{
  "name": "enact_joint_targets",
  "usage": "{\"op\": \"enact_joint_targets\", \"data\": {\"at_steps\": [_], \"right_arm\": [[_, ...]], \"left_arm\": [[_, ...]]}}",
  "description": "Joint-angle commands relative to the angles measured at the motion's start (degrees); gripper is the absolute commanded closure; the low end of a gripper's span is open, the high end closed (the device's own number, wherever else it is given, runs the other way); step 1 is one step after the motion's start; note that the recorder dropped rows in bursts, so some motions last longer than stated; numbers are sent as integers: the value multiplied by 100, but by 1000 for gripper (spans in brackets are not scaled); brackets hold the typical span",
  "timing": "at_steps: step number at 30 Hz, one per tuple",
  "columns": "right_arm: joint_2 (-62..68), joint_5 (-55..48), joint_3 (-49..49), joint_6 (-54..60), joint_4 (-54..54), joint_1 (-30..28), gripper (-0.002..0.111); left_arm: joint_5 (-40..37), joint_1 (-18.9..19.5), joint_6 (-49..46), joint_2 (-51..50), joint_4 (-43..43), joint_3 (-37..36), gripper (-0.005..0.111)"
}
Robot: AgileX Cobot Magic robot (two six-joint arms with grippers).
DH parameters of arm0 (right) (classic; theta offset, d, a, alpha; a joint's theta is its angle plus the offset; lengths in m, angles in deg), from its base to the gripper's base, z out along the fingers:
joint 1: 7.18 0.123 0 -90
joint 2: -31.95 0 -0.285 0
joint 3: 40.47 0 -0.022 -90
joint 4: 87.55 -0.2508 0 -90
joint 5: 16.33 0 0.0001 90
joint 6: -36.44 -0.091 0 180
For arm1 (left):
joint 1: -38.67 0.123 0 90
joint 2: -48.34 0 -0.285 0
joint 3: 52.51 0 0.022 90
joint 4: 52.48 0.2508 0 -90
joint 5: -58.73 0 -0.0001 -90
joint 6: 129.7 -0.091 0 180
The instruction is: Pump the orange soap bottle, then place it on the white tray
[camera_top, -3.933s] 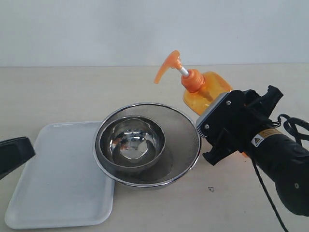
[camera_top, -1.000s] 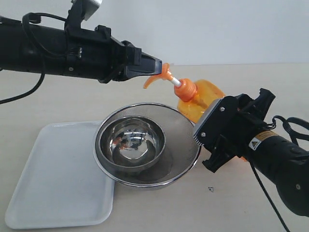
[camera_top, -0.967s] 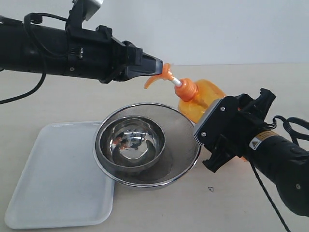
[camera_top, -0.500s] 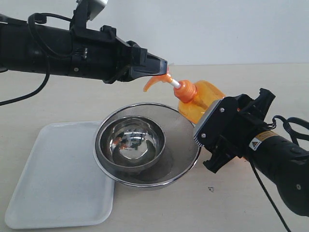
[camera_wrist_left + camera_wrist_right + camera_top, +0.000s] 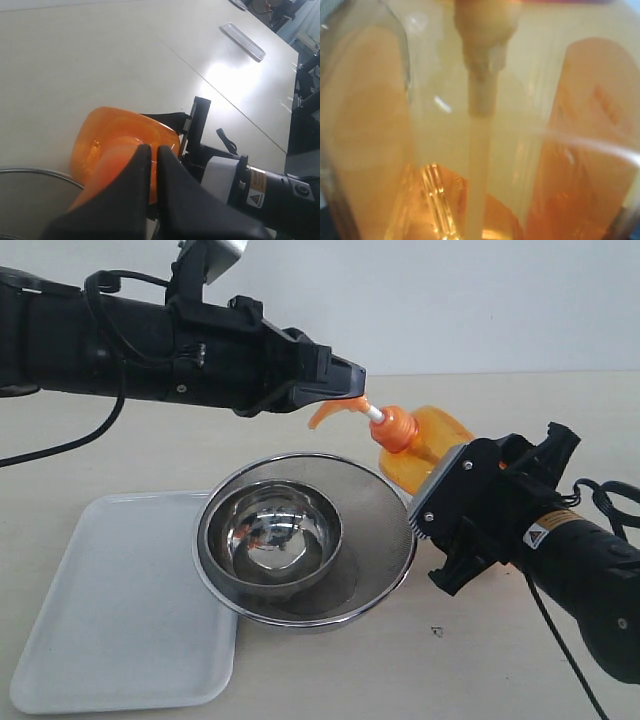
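Observation:
The orange soap bottle (image 5: 425, 445) leans left, its spout (image 5: 330, 413) out over the steel strainer. My right gripper (image 5: 478, 478) is shut on the bottle's lower body, which fills the right wrist view (image 5: 480, 150). My left gripper (image 5: 350, 380) is shut, and its closed tips rest on top of the pump head. In the left wrist view the shut fingertips (image 5: 145, 155) lie against the orange bottle (image 5: 105, 130). The white tray (image 5: 100, 640) lies flat at the front left with nothing on it.
A round steel mesh strainer (image 5: 385, 550) with a steel bowl (image 5: 270, 530) inside sits in the middle, overlapping the tray's right edge. The right arm's black body (image 5: 590, 580) and cable lie at the right. Bare tabletop lies behind the bottle.
The left gripper has moved right onto the pump head. The head has sunk toward the collar, and the bottle and right gripper have shifted slightly.

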Motion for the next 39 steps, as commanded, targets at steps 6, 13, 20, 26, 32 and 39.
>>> {"op": "enact_joint_targets", "data": {"at_steps": [6,13,20,26,32,39], "right_arm": [[-98,331,-71,-192,691,75,109],[-98,317,-71,-190,674,75,109],[-98,317,-71,-253,634,75,109],[-98,329,-71,-253,479,75,109],[-98,292,-71,-253,462,75,109],[-98,292,-71,-253,462,75,109]], "left_arm": [[-72,-148,-39,-292,260,-177,102],[-72,-148,-39,-292,260,-202,102],[-64,-135,-88,-194,260,-201,102],[216,-124,-88,393,338,-201,102],[511,-112,317,1040,823,-201,102],[936,-112,1019,1435,1756,-201,102]]}}
